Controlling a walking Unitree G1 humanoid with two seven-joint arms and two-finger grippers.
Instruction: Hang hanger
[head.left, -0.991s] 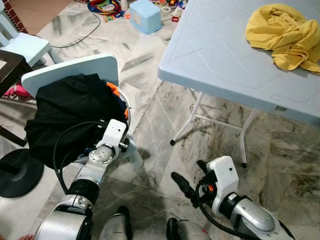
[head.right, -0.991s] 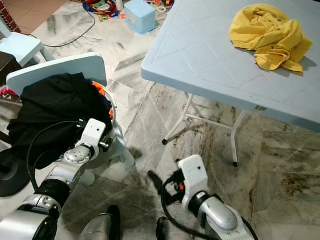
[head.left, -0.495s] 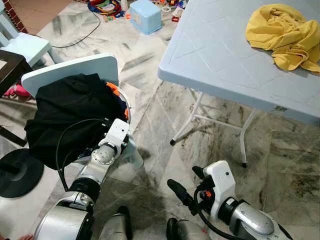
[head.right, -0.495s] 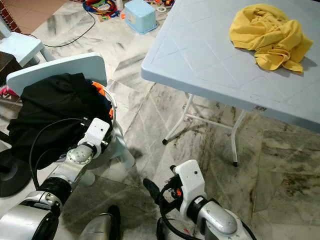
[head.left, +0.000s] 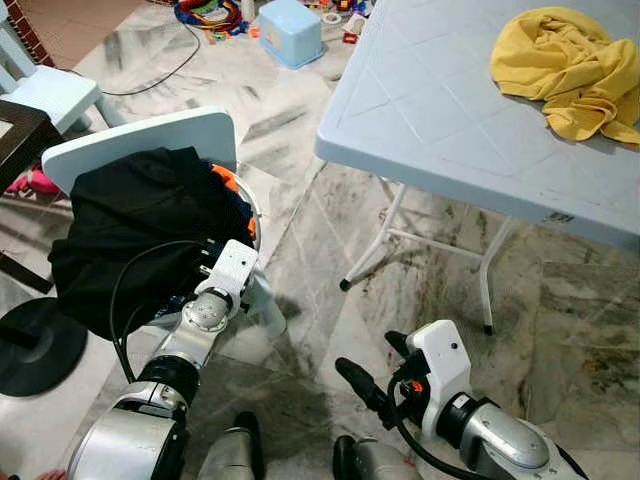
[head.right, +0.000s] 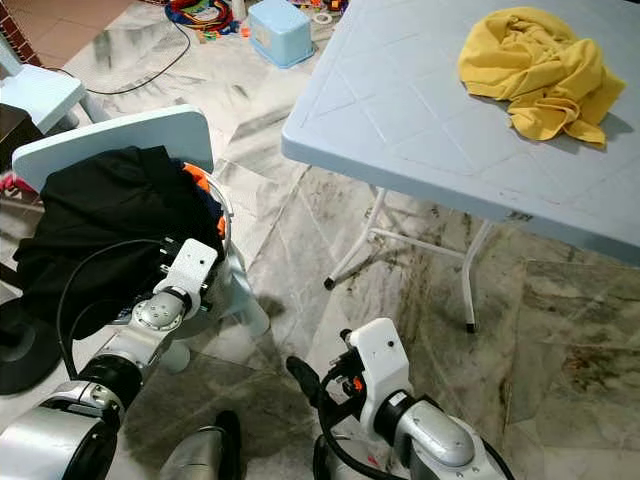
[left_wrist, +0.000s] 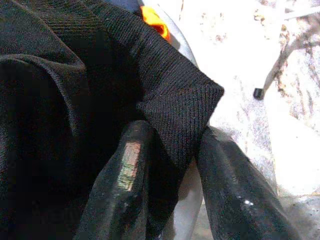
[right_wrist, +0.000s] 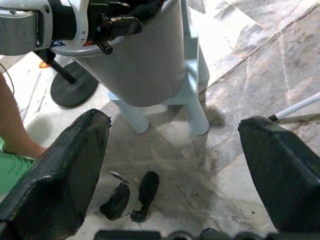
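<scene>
A black garment is heaped in a grey basket on a pale-blue chair, low on my left. An orange piece peeks out at its far edge. No hanger can be made out. My left gripper reaches into the heap, and a fold of the black cloth sits pinched between its two fingers. Low over the marble floor in front of me, my right gripper is held wide open and holds nothing; it faces the basket.
A pale folding table stands to the right with a yellow cloth on it; its white legs are near my right arm. A black round base lies far left. A person's leg stands close on my left. A blue box and toys lie farther off.
My right gripper has shifted slightly left. The left wrist has stayed in place, still in the black cloth.
</scene>
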